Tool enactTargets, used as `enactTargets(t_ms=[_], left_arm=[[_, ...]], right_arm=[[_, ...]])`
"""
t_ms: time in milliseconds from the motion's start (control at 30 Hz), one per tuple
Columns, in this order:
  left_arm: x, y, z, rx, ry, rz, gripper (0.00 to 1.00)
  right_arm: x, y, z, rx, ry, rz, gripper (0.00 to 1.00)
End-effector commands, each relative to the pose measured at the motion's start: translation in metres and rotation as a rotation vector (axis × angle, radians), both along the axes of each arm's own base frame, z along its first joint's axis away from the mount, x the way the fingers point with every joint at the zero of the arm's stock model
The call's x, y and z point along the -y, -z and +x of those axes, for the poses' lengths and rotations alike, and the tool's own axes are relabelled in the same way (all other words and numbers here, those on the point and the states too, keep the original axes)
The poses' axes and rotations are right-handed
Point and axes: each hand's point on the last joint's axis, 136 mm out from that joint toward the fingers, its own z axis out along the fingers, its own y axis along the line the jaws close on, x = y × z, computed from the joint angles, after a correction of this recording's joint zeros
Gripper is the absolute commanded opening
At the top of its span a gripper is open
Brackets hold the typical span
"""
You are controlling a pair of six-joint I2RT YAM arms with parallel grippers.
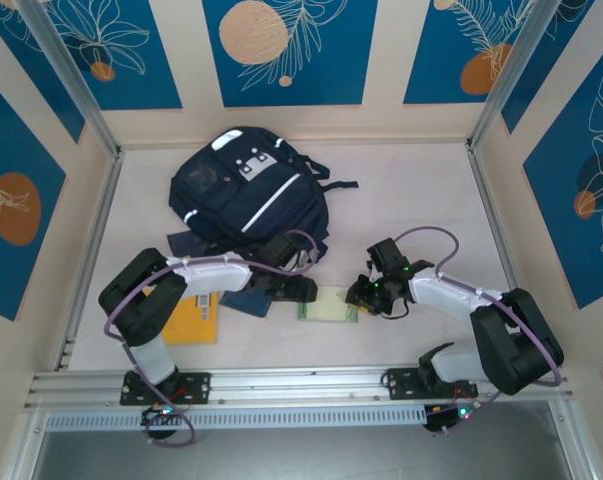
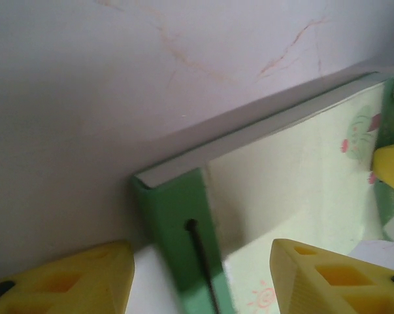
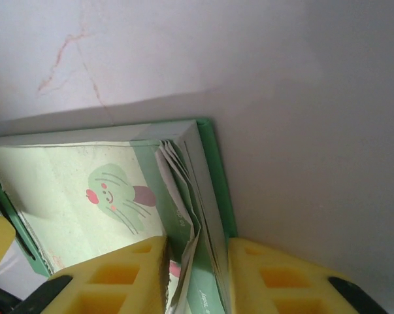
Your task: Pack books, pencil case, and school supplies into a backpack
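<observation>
The pale green pad [image 1: 329,304] is laid flat on the table [image 1: 421,200], near the backpack [image 1: 246,185]. Its spine is straddled by the wide-spread, empty left gripper [image 2: 198,255]. Its page edge is flanked narrowly by the right gripper [image 3: 197,252]; whether it is clamped cannot be told.

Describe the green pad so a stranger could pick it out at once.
Start at the big navy backpack at the back of the table. Come toward the near edge: the pad lies between the left hand and the right hand. Unlike the navy book and orange-yellow book to its left, it is pale green with a darker green spine.
</observation>
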Motion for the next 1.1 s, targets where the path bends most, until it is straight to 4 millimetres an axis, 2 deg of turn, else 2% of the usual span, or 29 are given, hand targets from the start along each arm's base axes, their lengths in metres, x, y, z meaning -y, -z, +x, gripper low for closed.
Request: enactTargets(t_ms=[0,167,267,333,467,567,667,867,1067], left_arm=[[0.019,0.003,-0.005,-0.041,0.037,-0.057,0.57],[0.025,0.008,-0.006,-0.071,0.051,-0.061,0.59],[0.029,0.003,-0.005,-0.074,0.051,-0.088,0.6],[0.035,-0.011,-0.004,-0.058,0.062,-0.125,0.6],[0.05,-0.055,-0.002,-0.01,0.091,-0.259,0.6],[0.058,-0.077,-0.005,-0.008,0.112,-0.338,0.6],[0.059,-0.087,-0.008,-0.008,0.119,-0.371,0.58],[0.053,-0.098,-0.009,0.014,0.087,-0.389,0.49],[0.053,-0.08,-0.009,-0.02,0.069,-0.373,0.47]], right_arm=[[0.0,0.009,-0.007,-0.024,-0.015,0.004,0.26],[-0.001,0.011,-0.007,-0.027,-0.02,-0.004,0.24],[-0.002,0.012,-0.009,-0.03,-0.026,-0.007,0.23],[-0.002,0.014,-0.01,-0.034,-0.027,-0.011,0.23],[-0.001,0.016,-0.012,-0.034,-0.019,-0.01,0.22],[-0.001,0.016,-0.012,-0.033,-0.016,-0.008,0.22],[-0.001,0.016,-0.011,-0.029,-0.01,-0.004,0.22],[-0.001,0.017,-0.011,-0.017,-0.001,0.004,0.22],[-0.001,0.016,-0.009,-0.008,0.002,0.01,0.22]])
